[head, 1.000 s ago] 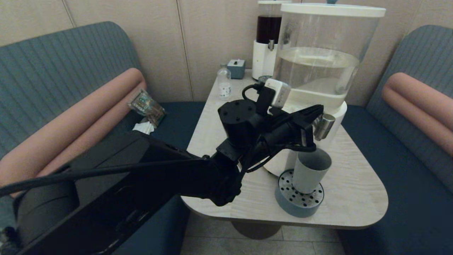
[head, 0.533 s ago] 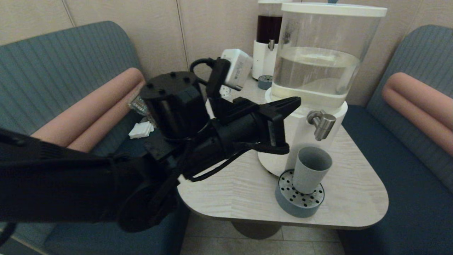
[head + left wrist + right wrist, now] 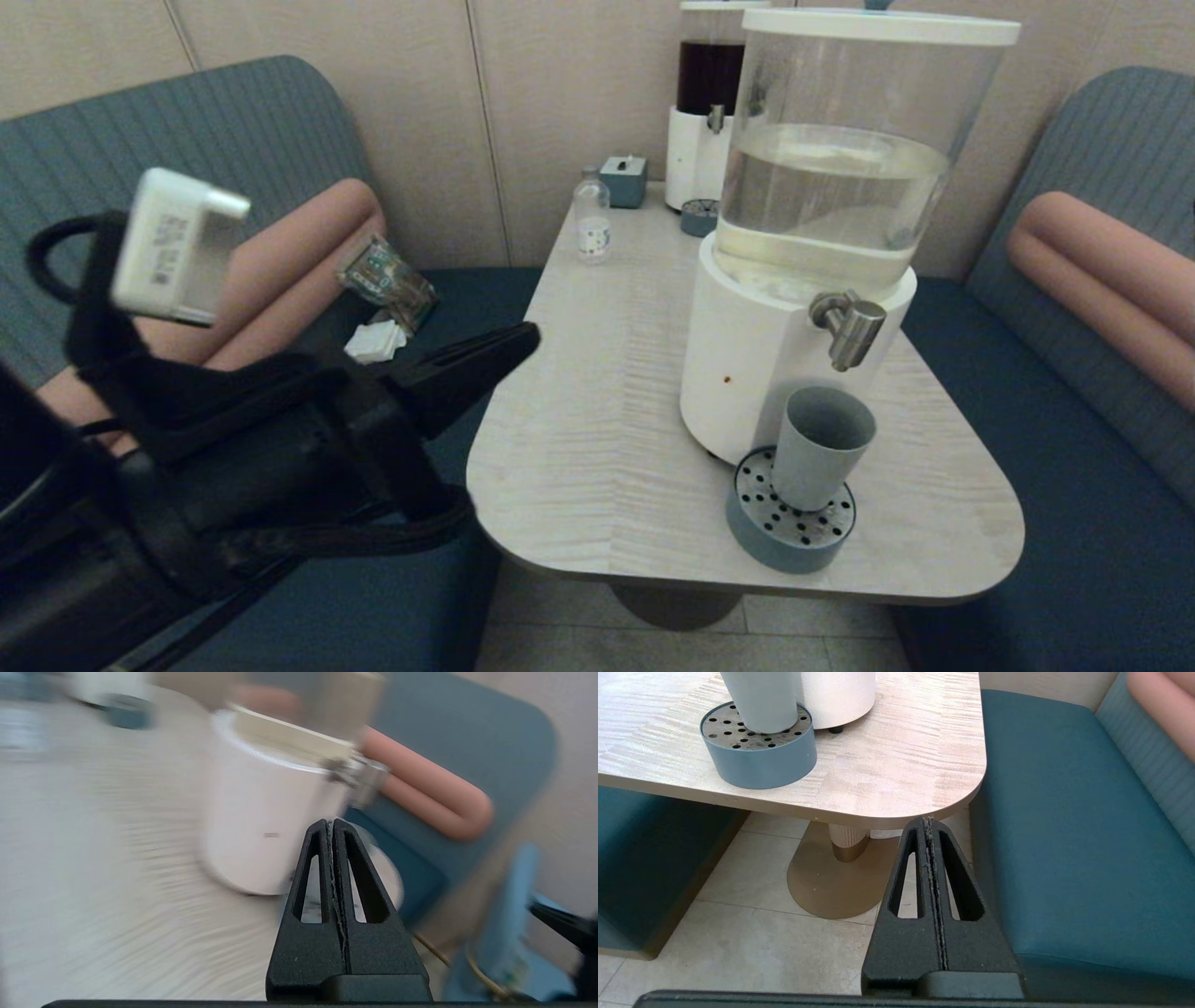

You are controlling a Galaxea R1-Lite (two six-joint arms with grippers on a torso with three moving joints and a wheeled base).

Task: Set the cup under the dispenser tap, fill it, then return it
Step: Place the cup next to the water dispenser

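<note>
Around the pale wood table [image 3: 597, 411], two blue-green benches with pink bolsters, one on each side, sitting against a beige panelled wall.

On that table, two dispensers standing: the large clear-tank dispenser [image 3: 822, 187] near the front edge, holding pale liquid to about half its height on a white base, and the smaller dark-liquid dispenser [image 3: 708, 93] at the far edge, just behind the large one.

Projecting from the white base, toward the table's front corner, the dispenser tap [image 3: 848, 327], a short steel spout.

Directly below that tap, the cup [image 3: 822, 446], standing upright on the round drip tray [image 3: 789, 537], mouth open to the spout, contents not visible. Nothing gripping it.

At the table's far edge, one small clear bottle [image 3: 591, 222], one small blue box [image 3: 624, 179], and one second small drip tray [image 3: 698, 217] before the dark dispenser.

Off the table's left side, over the bench, hanging clear of everything: the left gripper [image 3: 332, 826], fingers pressed together on nothing.

Below the table's front corner, over floor tiles, the right gripper [image 3: 928, 823], likewise pressed together and empty, parked.
</note>
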